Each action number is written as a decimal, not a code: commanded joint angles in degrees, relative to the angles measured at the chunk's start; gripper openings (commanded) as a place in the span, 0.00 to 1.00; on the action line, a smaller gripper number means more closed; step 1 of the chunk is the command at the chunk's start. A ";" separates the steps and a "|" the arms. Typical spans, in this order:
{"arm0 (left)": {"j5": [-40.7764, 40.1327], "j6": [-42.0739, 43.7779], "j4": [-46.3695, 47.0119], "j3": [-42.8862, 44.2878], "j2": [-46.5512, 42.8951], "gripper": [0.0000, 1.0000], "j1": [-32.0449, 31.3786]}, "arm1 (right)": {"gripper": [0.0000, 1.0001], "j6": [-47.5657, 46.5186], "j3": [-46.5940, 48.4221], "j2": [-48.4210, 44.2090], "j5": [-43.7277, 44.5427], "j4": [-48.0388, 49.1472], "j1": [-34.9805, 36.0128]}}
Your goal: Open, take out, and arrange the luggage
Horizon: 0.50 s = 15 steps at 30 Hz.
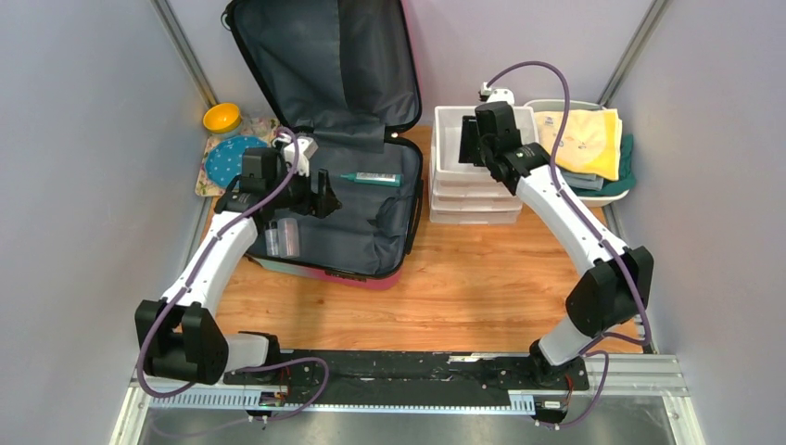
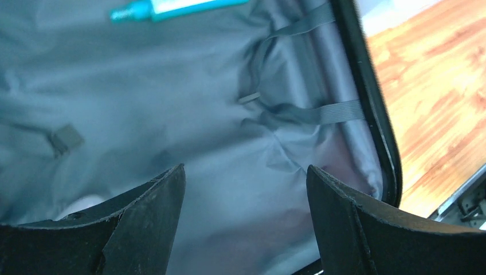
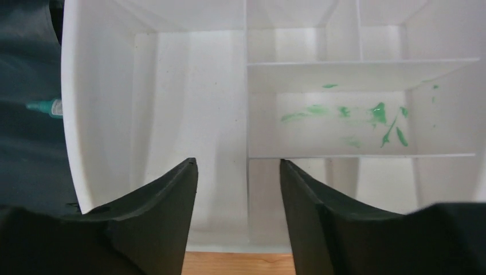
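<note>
The luggage [image 1: 361, 227] lies open at the back left of the table, its lid upright against the wall and its dark grey lining [image 2: 189, 114] showing. A teal tube [image 1: 375, 178] lies in the base near the hinge. It also shows in the left wrist view, teal tube [image 2: 172, 7], and the right wrist view, teal tube [image 3: 44, 106]. A clear container [image 1: 283, 236] sits at the base's near left. My left gripper [image 1: 324, 197] [image 2: 246, 172] hangs open over the lining, holding nothing. My right gripper [image 1: 468, 144] [image 3: 239, 163] is open above the white drawer organiser [image 1: 450, 171], nothing between its fingers.
One organiser compartment has green smears [image 3: 344, 114]. A white basin [image 1: 616, 190] with yellow and teal cloths stands at the back right. A yellow bowl [image 1: 222, 117] and a blue dotted plate [image 1: 234, 158] sit on a mat left of the luggage. Grey walls close in both sides.
</note>
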 commanded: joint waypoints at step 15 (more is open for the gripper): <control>-22.70 -11.25 -10.22 -5.60 2.21 0.83 6.27 | 0.89 -17.73 7.13 -9.57 -25.14 -3.07 -2.63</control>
